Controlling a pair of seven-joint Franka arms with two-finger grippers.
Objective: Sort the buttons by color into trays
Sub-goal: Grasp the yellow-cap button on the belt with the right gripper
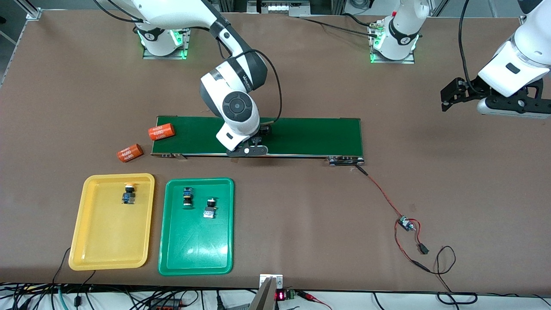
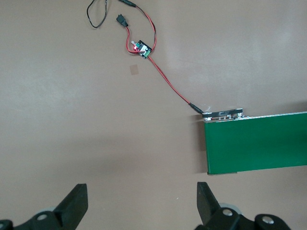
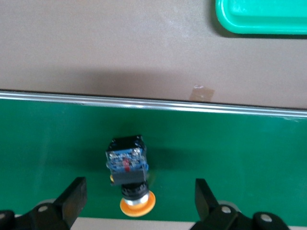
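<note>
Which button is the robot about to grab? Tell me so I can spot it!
Find the long dark-green conveyor belt in the middle of the table. The right gripper hovers over it with fingers open, and between them lies a button on the belt. It is the only button not in a tray, and it has a yellow-orange cap.

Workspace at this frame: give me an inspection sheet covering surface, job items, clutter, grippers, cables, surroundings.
Surface: brown table.
Job items: yellow tray holds one yellow-capped button; green tray holds two buttons; fourth button, yellow-capped, lies on the conveyor belt.
Clutter: two orange cylinders.
Grippers: right gripper open over the fourth button; left gripper open, waiting over bare table.
Cables: red-black wire with small board.
Surroundings: robot arm bases at the back; cables and a metal stand along the front edge.
</note>
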